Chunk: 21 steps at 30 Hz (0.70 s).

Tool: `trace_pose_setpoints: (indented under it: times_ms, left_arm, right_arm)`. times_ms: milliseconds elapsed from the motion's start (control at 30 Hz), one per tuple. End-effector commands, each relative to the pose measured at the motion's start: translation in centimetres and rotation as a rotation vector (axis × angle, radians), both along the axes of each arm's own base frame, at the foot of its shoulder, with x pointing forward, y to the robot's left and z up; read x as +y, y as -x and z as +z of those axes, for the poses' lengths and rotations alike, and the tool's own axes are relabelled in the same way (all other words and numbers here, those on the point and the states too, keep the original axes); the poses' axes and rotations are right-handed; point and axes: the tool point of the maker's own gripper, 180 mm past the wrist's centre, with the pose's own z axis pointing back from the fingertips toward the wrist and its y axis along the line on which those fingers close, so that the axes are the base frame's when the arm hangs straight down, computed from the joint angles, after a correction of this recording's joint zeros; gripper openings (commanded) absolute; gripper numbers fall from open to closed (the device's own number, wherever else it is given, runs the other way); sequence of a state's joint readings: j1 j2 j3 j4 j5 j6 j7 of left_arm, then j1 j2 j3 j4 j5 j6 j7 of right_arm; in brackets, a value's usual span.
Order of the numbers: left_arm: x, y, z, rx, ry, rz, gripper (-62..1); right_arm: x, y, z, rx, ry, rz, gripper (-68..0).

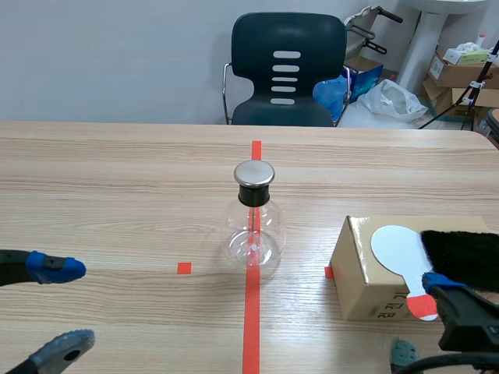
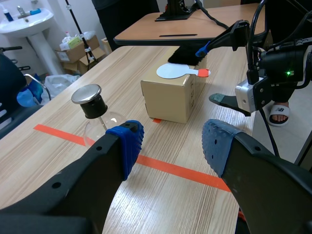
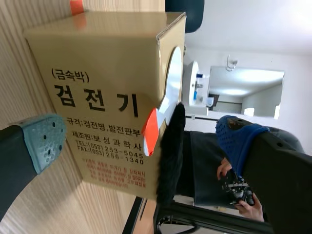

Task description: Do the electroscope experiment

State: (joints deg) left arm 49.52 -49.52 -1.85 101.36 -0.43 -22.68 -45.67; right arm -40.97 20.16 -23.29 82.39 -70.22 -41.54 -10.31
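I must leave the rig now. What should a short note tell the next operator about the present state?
Left gripper: open, empty, well above the table, apart from the electroscope flask, which stands on the tape line.
Right gripper: open, empty, at the cardboard box's near edge.
The white paddle and black fur lie on the box top.
Done: nothing gripped yet.
Left: probably rub the paddle with fur, then bring it to the flask's metal cap.

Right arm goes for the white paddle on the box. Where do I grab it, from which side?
Grip the white paddle by its red handle end: it lies flat on the box and that end seems to jut past the near edge. Come in from there with the right end effector, one finger above, one below, clear of the black fur.
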Motion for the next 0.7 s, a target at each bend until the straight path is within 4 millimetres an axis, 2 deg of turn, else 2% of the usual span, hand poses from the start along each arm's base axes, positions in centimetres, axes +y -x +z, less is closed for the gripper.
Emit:
trace_pose_setpoints:
  times_ms: [0,133,533,667]
  left_arm:
    - [-0.3,-0.1,0.9,-0.018,0.033,-0.003,-30.7]
    - [-0.3,-0.1,0.9,-0.018,0.033,-0.003,-30.7]
    - [-0.3,-0.1,0.9,-0.018,0.033,-0.003,-30.7]
    - [-0.3,-0.1,0.9,-0.018,0.033,-0.003,-30.7]
  right_arm:
    - [-0.2,-0.8,1.9,-0.082,-0.018,-0.012,-7.6]
    - [-0.3,-0.8,1.9,-0.084,-0.014,-0.012,-13.4]
    - [-0.9,-1.2,2.4,-0.106,0.015,-0.018,-14.1]
    - [-1.2,-1.6,2.9,-0.124,0.021,-0.026,-19.5]
